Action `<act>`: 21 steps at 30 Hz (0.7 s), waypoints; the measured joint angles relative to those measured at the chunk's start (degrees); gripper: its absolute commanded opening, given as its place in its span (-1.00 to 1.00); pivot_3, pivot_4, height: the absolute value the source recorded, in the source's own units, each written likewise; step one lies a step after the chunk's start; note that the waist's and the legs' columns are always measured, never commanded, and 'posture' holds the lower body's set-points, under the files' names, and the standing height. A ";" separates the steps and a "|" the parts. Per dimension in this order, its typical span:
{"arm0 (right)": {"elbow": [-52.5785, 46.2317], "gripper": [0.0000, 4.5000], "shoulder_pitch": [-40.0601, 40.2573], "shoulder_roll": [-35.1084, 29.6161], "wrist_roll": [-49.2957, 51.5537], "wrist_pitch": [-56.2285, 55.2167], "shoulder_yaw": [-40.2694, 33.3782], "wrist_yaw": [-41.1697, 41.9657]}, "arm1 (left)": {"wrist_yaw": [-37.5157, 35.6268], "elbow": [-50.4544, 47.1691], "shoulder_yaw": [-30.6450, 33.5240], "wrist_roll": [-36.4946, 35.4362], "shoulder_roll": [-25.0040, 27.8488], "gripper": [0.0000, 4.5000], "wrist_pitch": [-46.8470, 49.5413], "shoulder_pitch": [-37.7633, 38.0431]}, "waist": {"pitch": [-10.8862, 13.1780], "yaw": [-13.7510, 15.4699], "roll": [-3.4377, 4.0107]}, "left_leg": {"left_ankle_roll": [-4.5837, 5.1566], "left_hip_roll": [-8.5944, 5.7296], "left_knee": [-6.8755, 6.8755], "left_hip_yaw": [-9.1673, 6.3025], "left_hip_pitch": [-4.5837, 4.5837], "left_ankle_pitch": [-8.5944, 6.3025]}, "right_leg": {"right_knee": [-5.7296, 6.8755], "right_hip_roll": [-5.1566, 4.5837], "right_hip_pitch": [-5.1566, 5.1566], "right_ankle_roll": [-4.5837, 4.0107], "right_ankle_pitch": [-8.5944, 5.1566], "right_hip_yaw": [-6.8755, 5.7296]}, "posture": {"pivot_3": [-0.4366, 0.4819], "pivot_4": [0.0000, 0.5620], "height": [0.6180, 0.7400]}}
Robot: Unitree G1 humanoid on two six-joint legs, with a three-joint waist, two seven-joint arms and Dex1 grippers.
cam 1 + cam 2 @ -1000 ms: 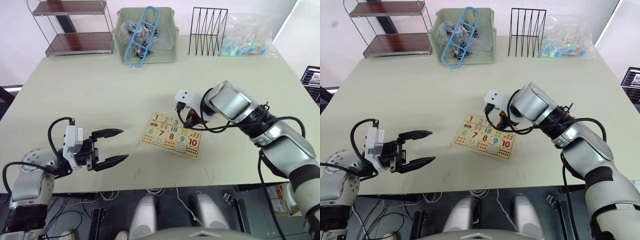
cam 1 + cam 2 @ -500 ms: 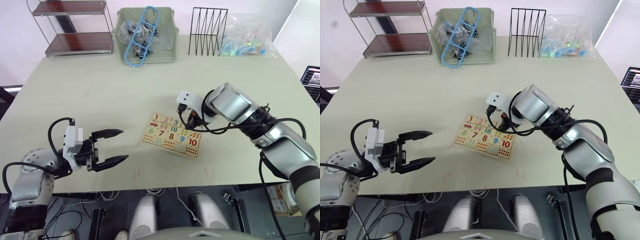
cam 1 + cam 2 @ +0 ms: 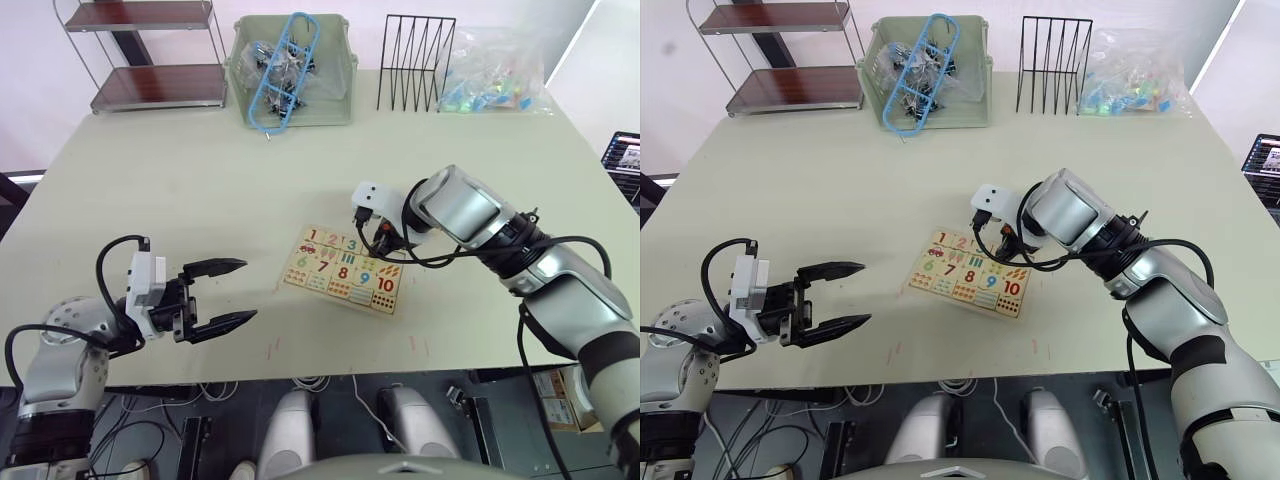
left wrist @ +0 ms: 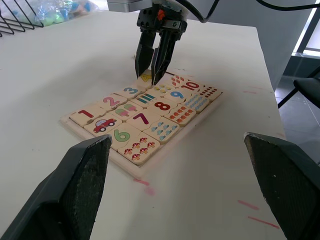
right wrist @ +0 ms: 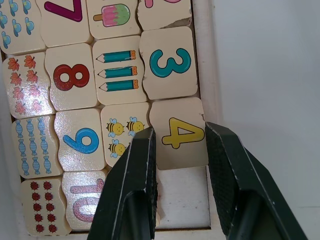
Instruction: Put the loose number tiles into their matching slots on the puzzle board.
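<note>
The puzzle board lies flat in the middle of the table, with nearly all its squares holding tiles. My right gripper points down at the board's far right part. Its fingers are partly open on either side of the yellow number 4 tile, which rests at board level beside the 3. One of the matching slots, next to the 4, is bare wood. My left gripper hovers open and empty over the table, left of the board. It faces the board and my right gripper.
Along the far edge stand a metal shelf, a green bin of bagged dark items with a blue wire frame across it, a black wire rack and a plastic bag of coloured pieces. Bare tabletop surrounds the board.
My right gripper has shifted only a hair over the board's far edge. The left arm has not moved.
</note>
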 measured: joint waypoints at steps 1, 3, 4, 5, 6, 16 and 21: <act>0.00 0.00 0.00 0.00 0.00 -0.01 0.00 0.06 | 0.00 0.00 0.00 0.00 0.00 1.00 0.00 0.00 | 0.00 0.00 0.00 | 0.00 0.00 0.00 0.00 0.00 0.00 | 0.00 0.00 0.00 0.00 0.00 0.00 | -0.05 -0.47 1.00; -0.01 0.47 0.00 -0.01 0.00 -0.01 0.00 0.06 | -0.01 0.00 0.00 0.00 0.00 1.00 0.00 0.01 | 0.00 0.00 0.00 | 0.00 0.00 0.00 0.00 0.00 0.00 | 0.00 0.00 0.00 0.00 0.00 0.00 | -0.05 -0.47 1.00; -0.01 0.70 0.00 -0.01 0.00 -0.01 0.00 0.07 | -0.01 0.00 0.00 0.00 0.00 1.00 0.00 0.01 | 0.00 0.00 0.00 | 0.00 0.00 0.00 0.00 0.00 0.00 | 0.00 0.00 0.00 0.00 0.00 0.00 | -0.05 -0.47 1.00; -0.02 0.92 0.00 -0.01 0.00 0.00 0.00 0.08 | -0.02 0.00 0.00 0.00 0.00 1.00 0.00 0.01 | 0.00 0.00 0.00 | 0.00 0.00 0.00 0.00 0.00 0.00 | 0.00 0.00 0.00 0.00 0.00 0.00 | -0.05 -0.47 1.00; -0.06 0.98 0.00 -0.02 0.01 0.02 0.00 0.12 | -0.04 0.00 0.00 0.00 0.00 1.00 0.00 0.02 | 0.00 0.00 0.00 | 0.00 0.00 0.00 0.00 0.00 0.00 | 0.00 0.00 0.00 0.00 0.00 0.00 | -0.05 -0.47 1.00; -0.23 0.98 0.00 -2.39 0.15 -0.27 -0.07 1.55 | -0.43 0.00 0.00 0.00 0.00 1.00 0.02 0.00 | 0.00 0.01 0.00 | 0.00 0.00 0.00 0.00 0.00 0.00 | 0.00 0.00 0.00 0.00 0.00 0.00 | -0.05 -0.47 1.00; -2.38 0.98 0.52 -4.67 0.65 -1.37 -1.67 2.14 | -0.41 0.00 -0.01 0.00 0.00 1.00 0.05 -0.09 | 0.00 0.01 0.00 | 0.00 0.00 0.00 -0.01 0.00 0.00 | 0.00 0.00 0.00 0.00 0.00 0.00 | -0.05 -0.47 1.00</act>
